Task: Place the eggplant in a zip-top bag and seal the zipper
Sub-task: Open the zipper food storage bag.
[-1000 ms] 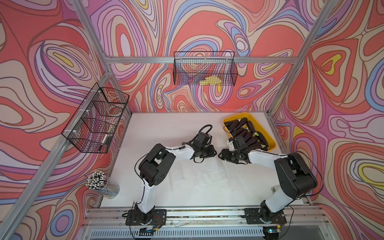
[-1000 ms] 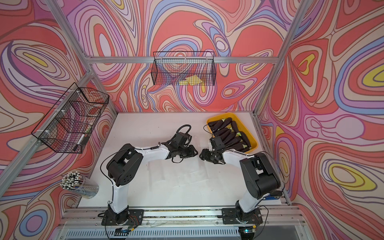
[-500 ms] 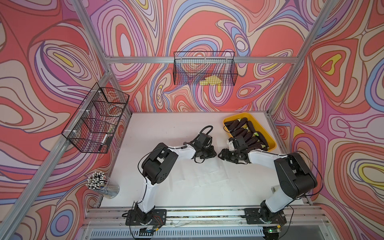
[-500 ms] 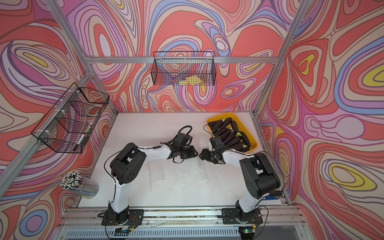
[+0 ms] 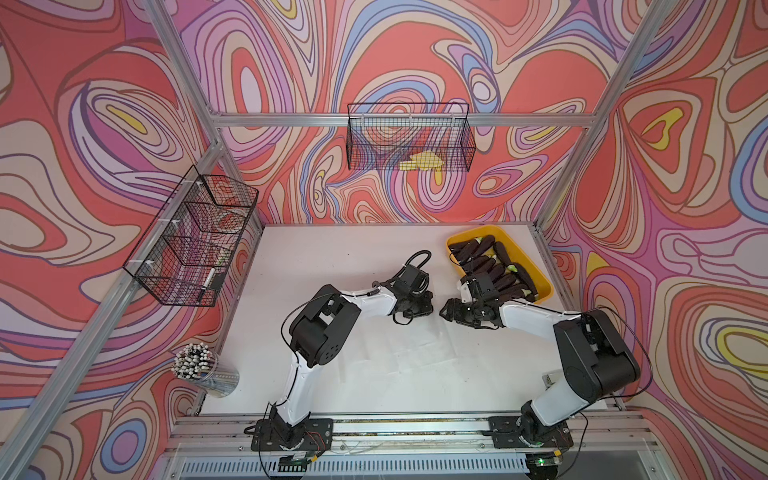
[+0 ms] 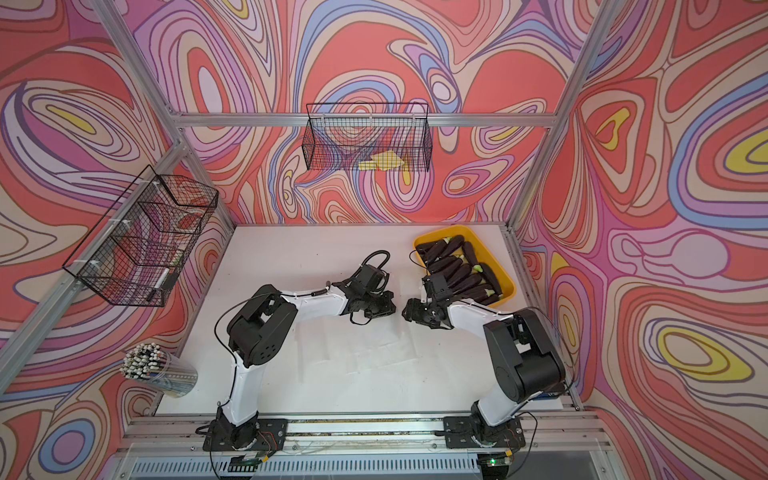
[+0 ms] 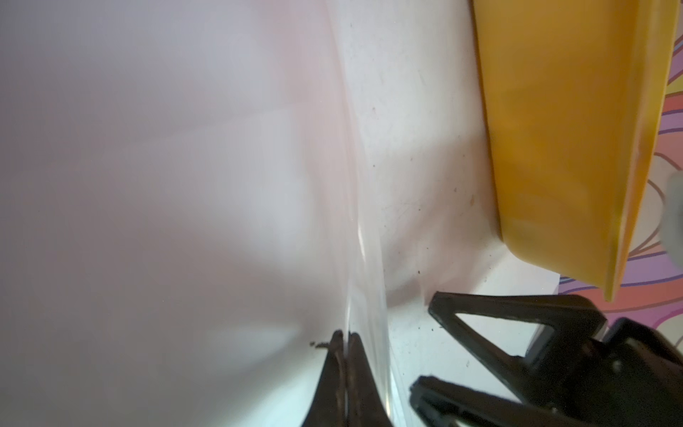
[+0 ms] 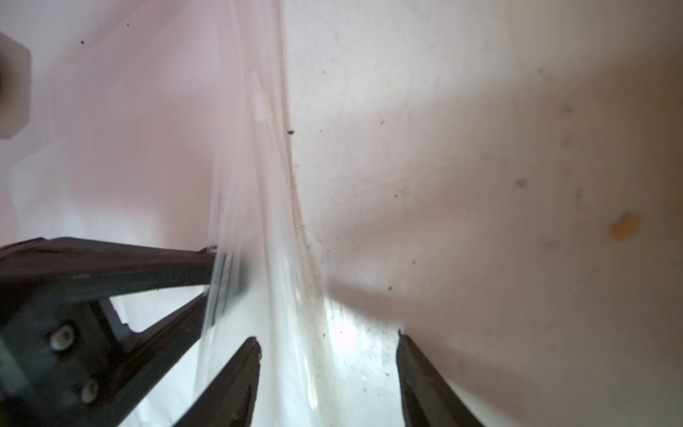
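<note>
Since the earlier frame my left gripper (image 7: pixel 345 336) has closed; its jaws now press together on the rim of the clear zip-top bag (image 7: pixel 369 240). My right gripper (image 8: pixel 327 338), just beside it, stands spread astride what seems to be the same blurred rim. The bag lies flat on the white table (image 5: pixel 332 257). Beyond, the eggplants (image 5: pixel 484 266) lie in the yellow tray (image 5: pixel 536 268).

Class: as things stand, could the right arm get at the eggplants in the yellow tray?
Probably yes. The right pincer is open, and the eggplants in the yellow tray lie close beside that wrist with nothing between; it only has to leave the bag.
</note>
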`<state>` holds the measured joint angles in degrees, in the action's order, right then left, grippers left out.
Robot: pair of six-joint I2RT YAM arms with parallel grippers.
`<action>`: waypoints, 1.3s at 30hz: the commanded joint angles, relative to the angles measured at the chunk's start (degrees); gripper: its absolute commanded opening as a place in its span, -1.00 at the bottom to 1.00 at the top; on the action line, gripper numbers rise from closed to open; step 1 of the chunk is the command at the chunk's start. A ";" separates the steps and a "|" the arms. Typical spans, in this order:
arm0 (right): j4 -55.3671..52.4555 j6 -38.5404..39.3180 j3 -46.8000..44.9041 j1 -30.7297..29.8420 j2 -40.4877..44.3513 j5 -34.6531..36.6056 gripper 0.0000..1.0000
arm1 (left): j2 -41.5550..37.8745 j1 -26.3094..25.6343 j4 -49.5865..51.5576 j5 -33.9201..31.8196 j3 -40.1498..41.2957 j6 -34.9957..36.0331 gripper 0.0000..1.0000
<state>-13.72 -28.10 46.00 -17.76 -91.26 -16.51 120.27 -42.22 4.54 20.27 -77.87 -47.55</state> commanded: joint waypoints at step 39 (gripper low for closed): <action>2.41 -2.75 7.97 -3.07 -5.95 -5.19 -0.14 | -11.12 -3.39 0.35 -5.66 6.42 1.47 -1.00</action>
<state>-11.27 -31.20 53.06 -20.49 -95.55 -21.52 110.13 -45.12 4.93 15.11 -70.78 -46.11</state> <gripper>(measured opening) 0.428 0.047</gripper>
